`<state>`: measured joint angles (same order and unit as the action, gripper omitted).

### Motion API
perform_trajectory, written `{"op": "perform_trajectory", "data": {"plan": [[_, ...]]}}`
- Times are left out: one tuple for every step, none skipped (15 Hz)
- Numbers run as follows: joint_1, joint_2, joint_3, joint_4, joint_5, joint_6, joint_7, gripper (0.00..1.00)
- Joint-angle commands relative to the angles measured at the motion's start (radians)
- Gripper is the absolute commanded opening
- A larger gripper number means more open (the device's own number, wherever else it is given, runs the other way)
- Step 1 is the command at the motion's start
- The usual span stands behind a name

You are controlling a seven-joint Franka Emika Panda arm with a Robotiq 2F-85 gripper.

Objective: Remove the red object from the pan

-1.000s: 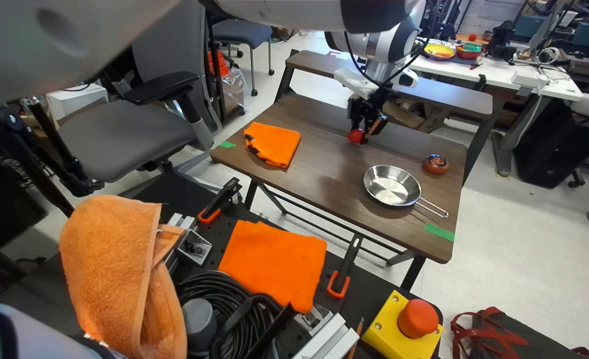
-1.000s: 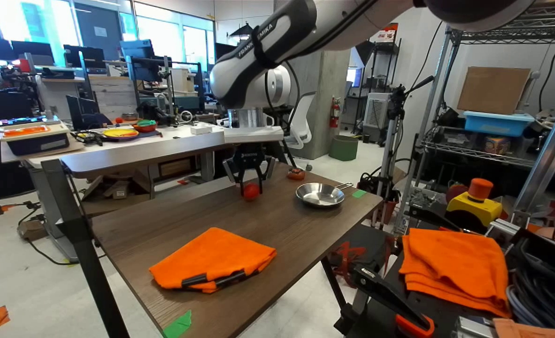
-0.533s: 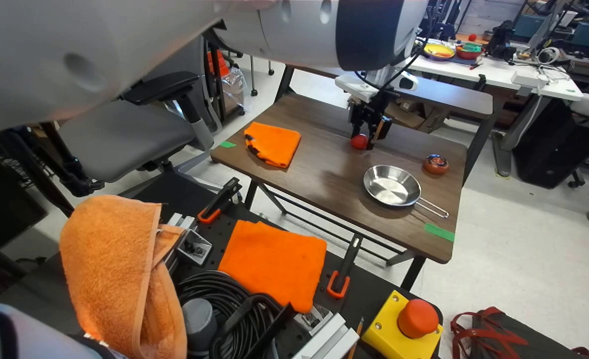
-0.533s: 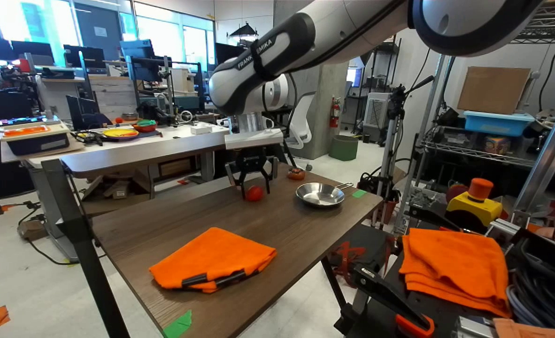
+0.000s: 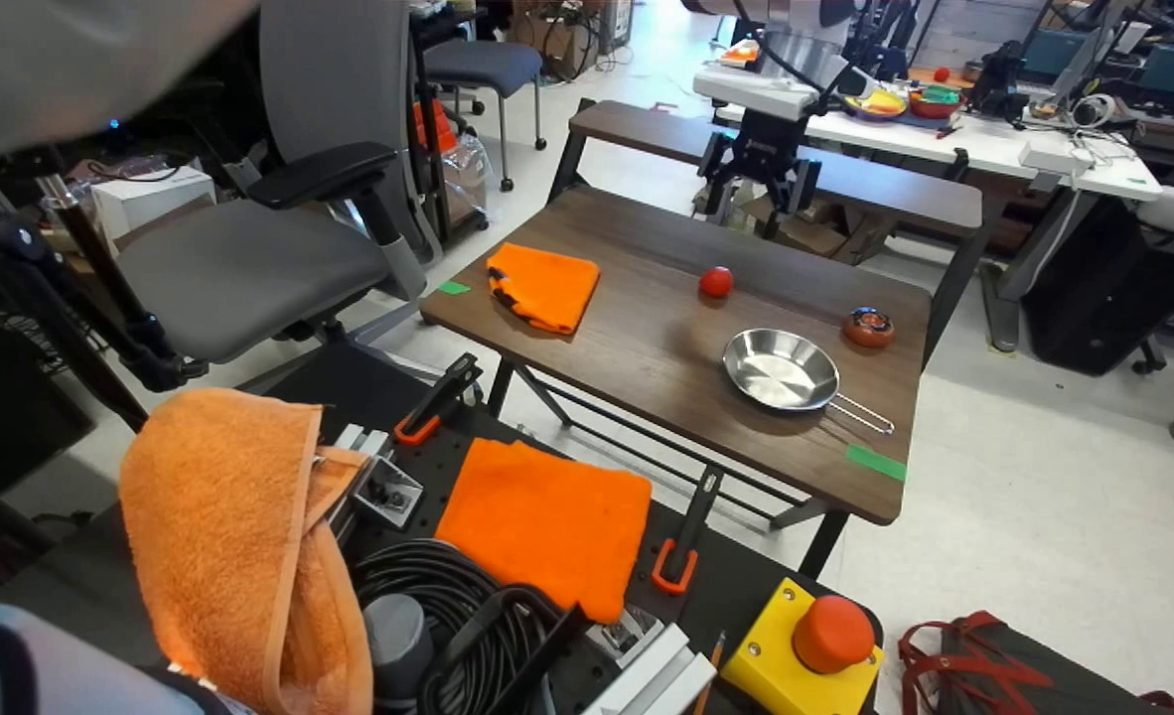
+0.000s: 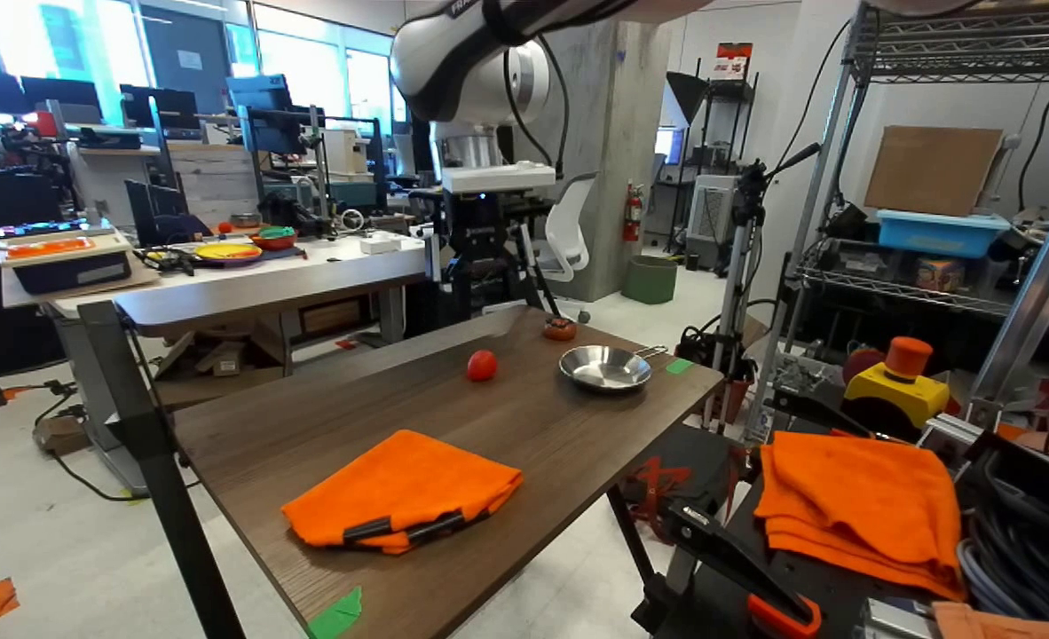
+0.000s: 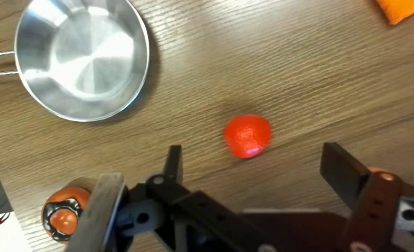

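Note:
The red object (image 7: 247, 135), small and round, rests on the brown table in both exterior views. It sits outside the silver pan (image 5: 782, 369), a short way from its rim; in the wrist view the pan (image 7: 91, 63) is at the upper left with nothing inside. My gripper (image 5: 743, 223) hangs above the table's far edge, clear of the red object. From the wrist, the gripper (image 7: 252, 154) stands wide open, its dark fingers (image 7: 340, 168) far apart and touching nothing; the red object appears beyond the gap between them.
A reddish-brown round object (image 5: 868, 327) stands beside the pan, also at the lower left in the wrist view. A folded orange cloth (image 6: 405, 493) lies at the opposite end of the table. A raised shelf (image 5: 895, 194) runs behind the table.
My gripper was around the red object, lowered it to the tabletop and let it go. The jaws have opened, and the arm has risen and drawn back from it.

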<state>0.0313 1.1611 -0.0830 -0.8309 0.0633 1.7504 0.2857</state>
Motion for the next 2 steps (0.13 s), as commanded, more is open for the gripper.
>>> {"op": "perform_trajectory", "data": {"plan": [[-0.003, -0.017, 0.002, -0.017, 0.0, -0.002, -0.011, 1.0], [-0.004, -0.025, 0.003, -0.03, 0.0, -0.002, -0.016, 1.0]]}}
